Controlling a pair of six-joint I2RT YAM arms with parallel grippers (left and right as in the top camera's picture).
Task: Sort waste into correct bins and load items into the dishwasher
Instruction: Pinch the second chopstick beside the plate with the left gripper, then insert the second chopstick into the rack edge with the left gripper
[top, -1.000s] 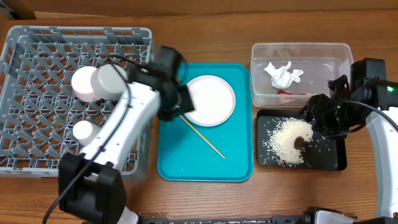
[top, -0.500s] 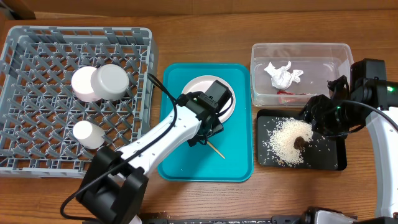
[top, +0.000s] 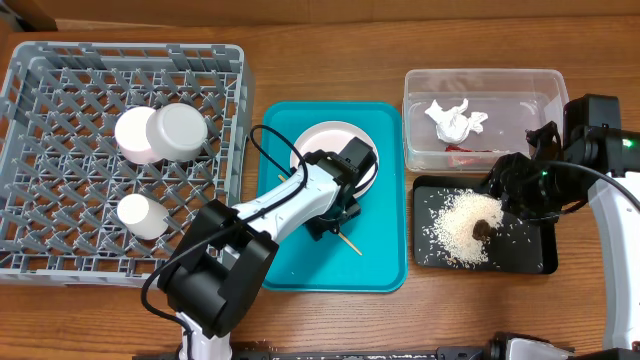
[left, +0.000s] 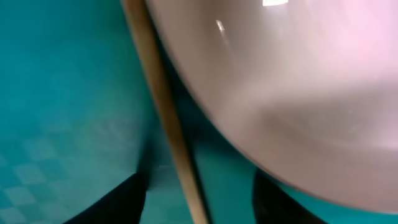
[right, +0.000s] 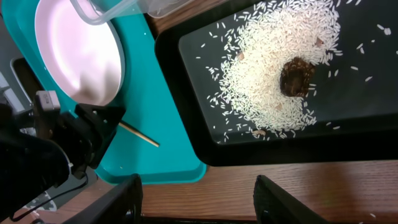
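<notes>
My left gripper (top: 335, 215) is down on the teal tray, open, with one wooden chopstick (left: 163, 106) lying between its fingers (left: 196, 208). The chopstick's free end shows in the overhead view (top: 351, 246). I see no second chopstick. The white plate (top: 330, 150) lies just behind, close in the left wrist view (left: 298, 87). The grey dish rack (top: 60, 90) holds the pink bowl (top: 132, 135), the grey-green bowl (top: 180, 130) and the white cup (top: 138, 215). My right gripper (top: 515, 185) is open and empty above the black tray (top: 520, 258) of rice (top: 458, 228).
The clear tub (top: 520, 85) holds the white napkin (top: 455, 120) and the red wrapper (top: 465, 152). A brown lump (right: 295, 78) sits in the rice. The teal tray (top: 300, 265) lies between the rack and the bins. Wooden table lies all around.
My left arm moved a little right over the teal tray and came down over the chopstick beside the plate. The right arm has not moved.
</notes>
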